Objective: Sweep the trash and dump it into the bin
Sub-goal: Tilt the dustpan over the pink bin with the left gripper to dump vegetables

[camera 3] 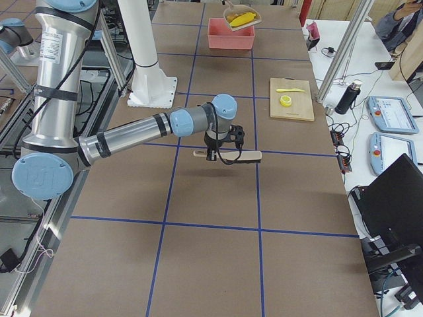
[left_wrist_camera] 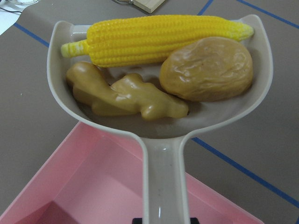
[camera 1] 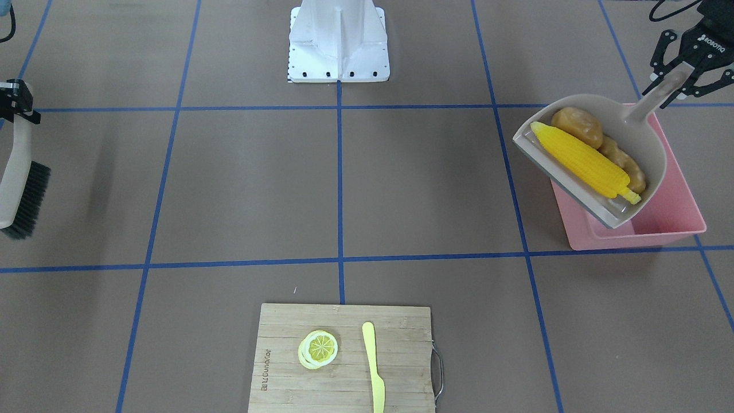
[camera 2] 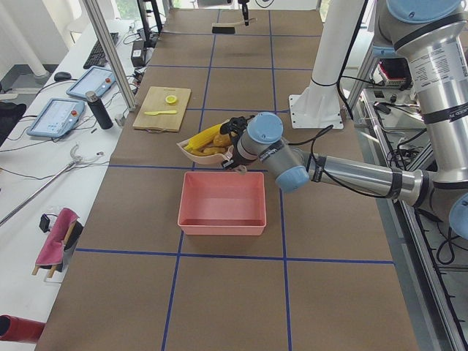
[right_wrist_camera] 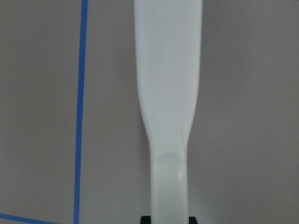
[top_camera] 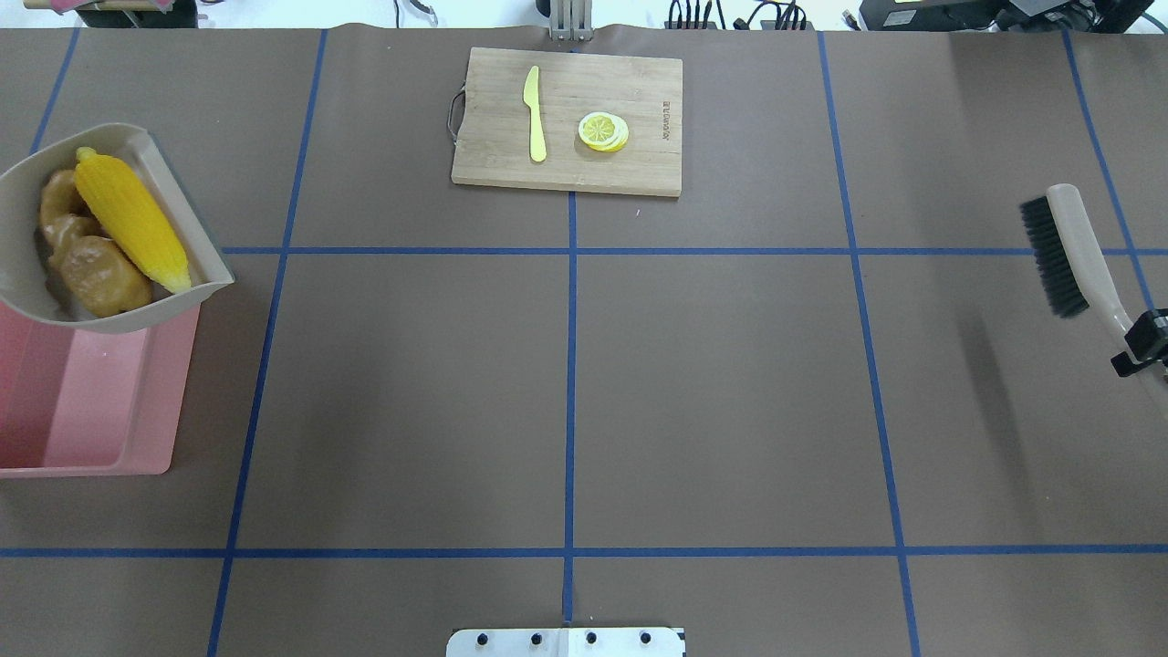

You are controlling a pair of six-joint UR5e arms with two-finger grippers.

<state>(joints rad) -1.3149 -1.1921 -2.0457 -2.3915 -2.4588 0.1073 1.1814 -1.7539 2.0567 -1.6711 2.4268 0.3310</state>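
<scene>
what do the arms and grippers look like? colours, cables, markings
The left arm and right arm are silver tubes with light blue round joint caps and a text label on the upper section. A black cable runs along the left forearm. The left gripper is black, with linked fingers and white ROBOTIQ lettering; the right gripper is black too, markings not visible.

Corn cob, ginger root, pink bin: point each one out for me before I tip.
corn cob (camera 1: pixel 582 160), exterior front-facing view, middle of its kernel rows.
ginger root (left_wrist_camera: pixel 121 95), left wrist-mounted view, centre of its knobbly body.
pink bin (top_camera: pixel 100 401), overhead exterior view, bare inside surface.
</scene>
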